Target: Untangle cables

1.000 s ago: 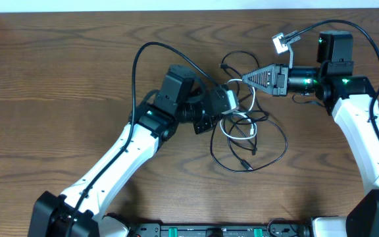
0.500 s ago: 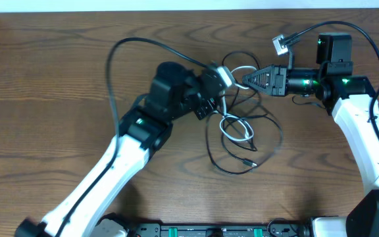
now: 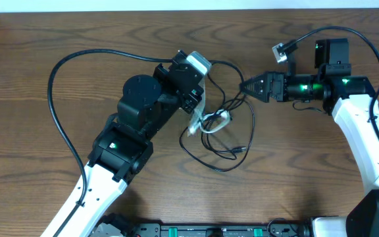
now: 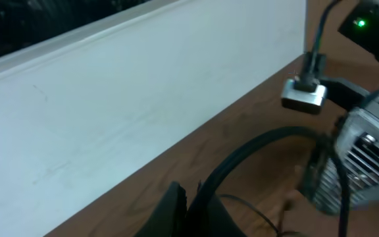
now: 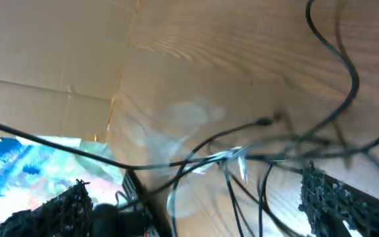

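Note:
The cables lie tangled at mid-table: a white cable (image 3: 210, 121) bunched and blurred, with black cable loops (image 3: 232, 141) around it. My left gripper (image 3: 201, 85) is raised above the tangle and points toward the back right. In the left wrist view its jaws (image 4: 191, 192) are pressed together, and a black cable (image 4: 255, 141) arcs out of them toward the right arm. My right gripper (image 3: 243, 84) points left at the tangle's upper edge. Its fingers (image 5: 68, 204) stand wide apart, with black strands (image 5: 268, 155) and the white cable (image 5: 232, 157) beyond the gap, and none is pinched.
A white wall (image 4: 110, 99) borders the table's far edge. The right arm's camera plug (image 3: 281, 51) sticks out above its wrist. The left arm's own thick black wire (image 3: 61, 79) loops wide over the left half of the table. A cardboard sheet (image 5: 45, 59) lies past the table's side.
The right gripper has opened from shut to wide. The left arm has swung up and toward the back, dragging the tangle leftward and pulling it tighter, and its jaws have closed fully.

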